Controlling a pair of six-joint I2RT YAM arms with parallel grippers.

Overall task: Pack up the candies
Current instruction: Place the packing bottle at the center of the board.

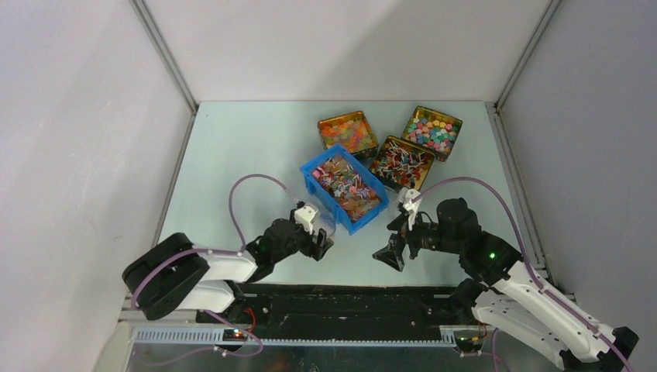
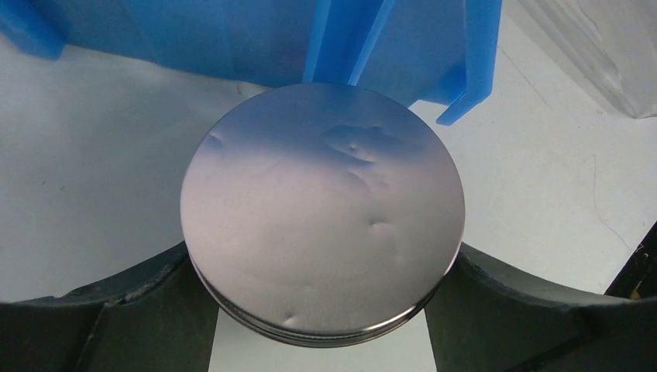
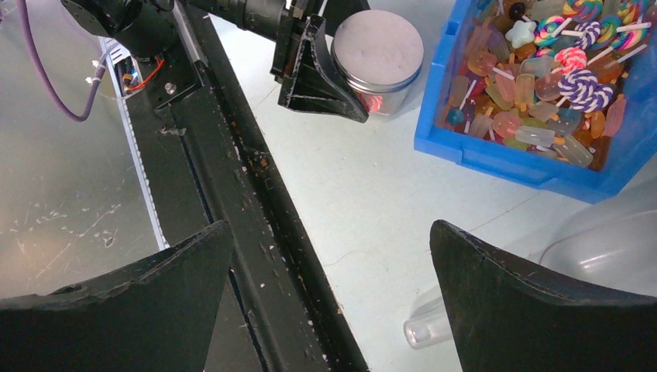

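Observation:
The candies (image 1: 346, 184) are small pink, orange and brownish sweets heaped in a blue bin (image 1: 313, 180) at the table's middle; the right wrist view shows them (image 3: 534, 77) too. My left gripper (image 1: 324, 242) is shut on the round silver jar lid (image 2: 321, 209), its fingers (image 2: 116, 310) pressing both sides of the rim, just in front of the bin's near corner. The lid (image 3: 377, 43) sits on a clear jar (image 3: 381, 99) with something reddish inside. My right gripper (image 1: 390, 256) is open and empty (image 3: 329, 302), above the table's near edge, right of the jar.
Three gold tins stand behind the bin: orange-red sweets (image 1: 347, 132), striped pieces (image 1: 403, 163), pastel rounds (image 1: 432, 130). A clear plastic scoop (image 3: 604, 248) lies under my right gripper, beside the bin (image 3: 496, 155). The black base rail (image 3: 232, 178) runs along the near edge.

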